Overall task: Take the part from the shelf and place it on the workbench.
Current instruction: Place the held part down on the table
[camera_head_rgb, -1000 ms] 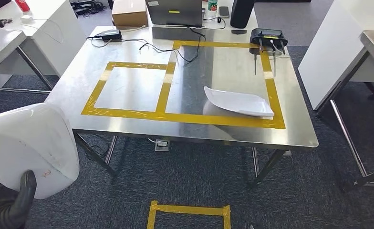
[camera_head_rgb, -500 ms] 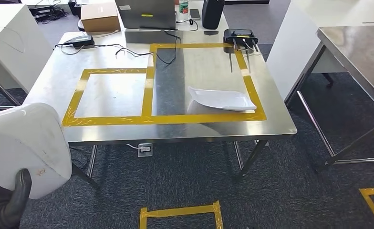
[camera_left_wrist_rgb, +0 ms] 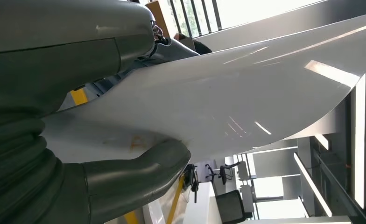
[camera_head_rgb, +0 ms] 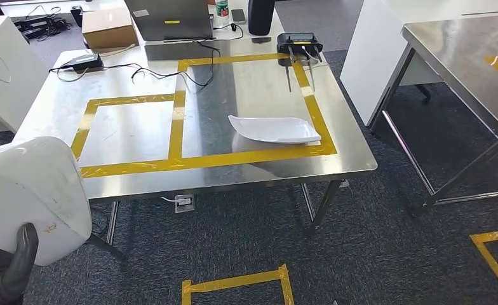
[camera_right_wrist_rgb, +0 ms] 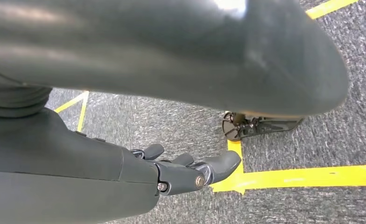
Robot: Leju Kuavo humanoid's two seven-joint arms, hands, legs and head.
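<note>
White part (camera_head_rgb: pixel 33 190) between left fingers (camera_head_rgb: pixel 18 257)

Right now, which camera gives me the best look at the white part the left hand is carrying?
The left wrist view: the white part spreads wide and curved across it, with the left hand gripping its edge. The head view shows one rounded end of it low on the left, the thumb over its rim. The right wrist view looks at carpet and yellow tape.

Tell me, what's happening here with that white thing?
The robot's left hand holds a curved white part, facing a steel workbench marked with yellow tape. Another white part already lies in the right taped box. The right hand hangs over the carpet, holding nothing.
</note>
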